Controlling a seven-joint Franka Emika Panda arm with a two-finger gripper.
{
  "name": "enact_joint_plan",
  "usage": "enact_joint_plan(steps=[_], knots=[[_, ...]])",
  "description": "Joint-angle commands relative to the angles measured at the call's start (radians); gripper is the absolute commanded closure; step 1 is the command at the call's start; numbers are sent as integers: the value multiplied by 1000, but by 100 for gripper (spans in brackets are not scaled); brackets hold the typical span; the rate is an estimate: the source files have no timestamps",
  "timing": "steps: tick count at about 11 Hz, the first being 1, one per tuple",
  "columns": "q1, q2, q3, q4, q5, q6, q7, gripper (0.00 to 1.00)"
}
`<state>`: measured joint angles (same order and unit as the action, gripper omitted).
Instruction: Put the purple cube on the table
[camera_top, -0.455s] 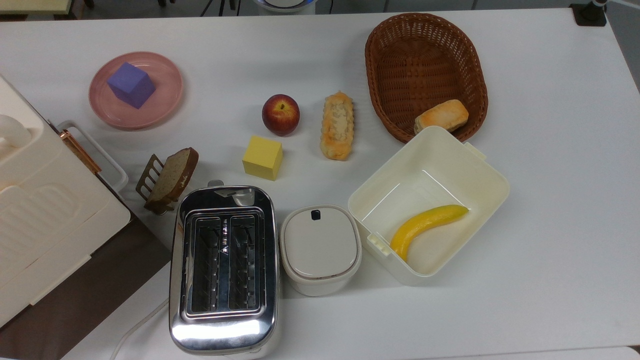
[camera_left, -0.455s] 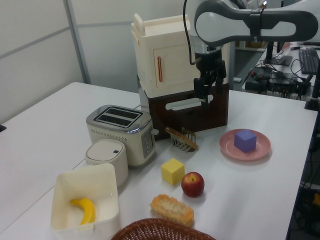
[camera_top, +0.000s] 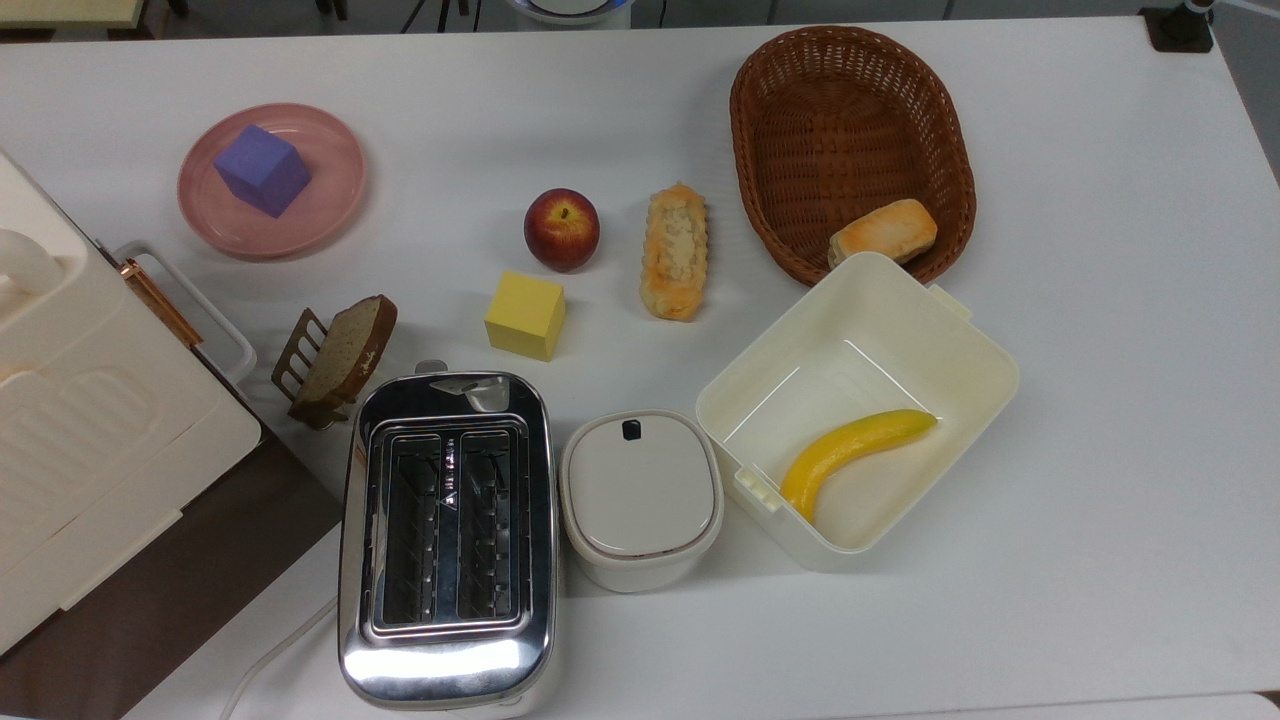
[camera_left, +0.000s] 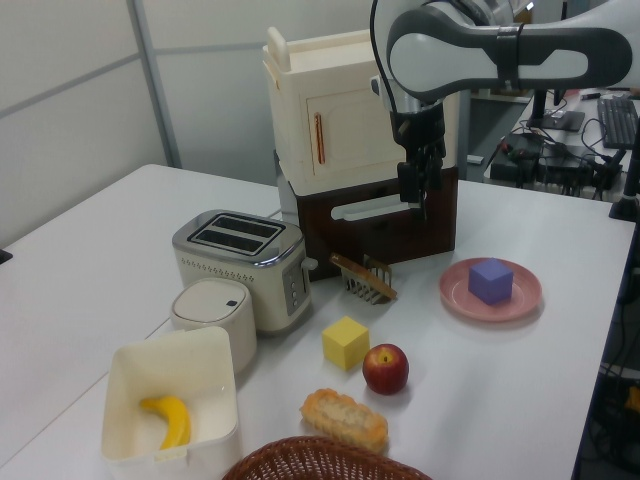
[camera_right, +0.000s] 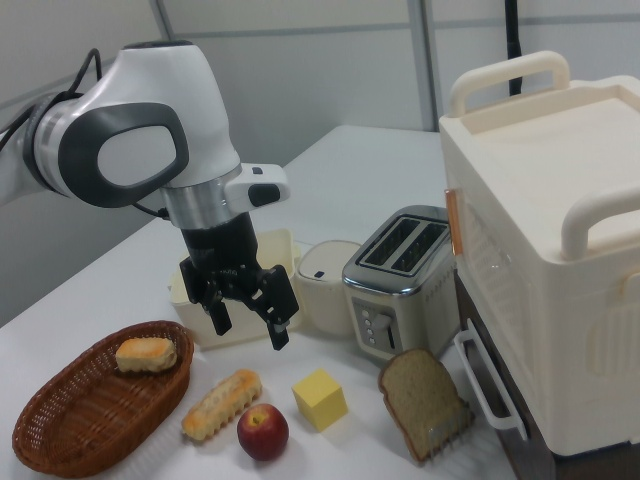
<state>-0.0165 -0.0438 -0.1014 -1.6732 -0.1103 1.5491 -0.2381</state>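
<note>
Top view first: we see the purple cube (camera_top: 262, 169) sitting on the pink plate (camera_top: 335, 195) at the far left of the table (camera_top: 1100, 350), turned slightly so one corner points at the plate's rim, so we judge the task not yet begun. In the right view the end effector (camera_right: 252, 321) hangs in the air above the pastry (camera_right: 221, 403) and apple (camera_right: 263, 431), its fingers spread apart and holding nothing, which we read as readiness to reach for the cube. In the left view the arm stands in front of the cream cabinet (camera_left: 335, 110), well apart from the cube. The white table offers bare room beside the plate. The toaster (camera_top: 447, 535), yellow cube (camera_top: 525, 314), wicker basket (camera_top: 850, 140) and banana (camera_top: 855, 450) in its cream box crowd the middle.
</note>
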Motion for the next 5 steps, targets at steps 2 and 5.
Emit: enact_joint_plan(steps=[2, 5], knots=[[-3, -18, 3, -17, 1, 9, 168, 0], [-14, -21, 2, -17, 26, 17, 174, 0]])
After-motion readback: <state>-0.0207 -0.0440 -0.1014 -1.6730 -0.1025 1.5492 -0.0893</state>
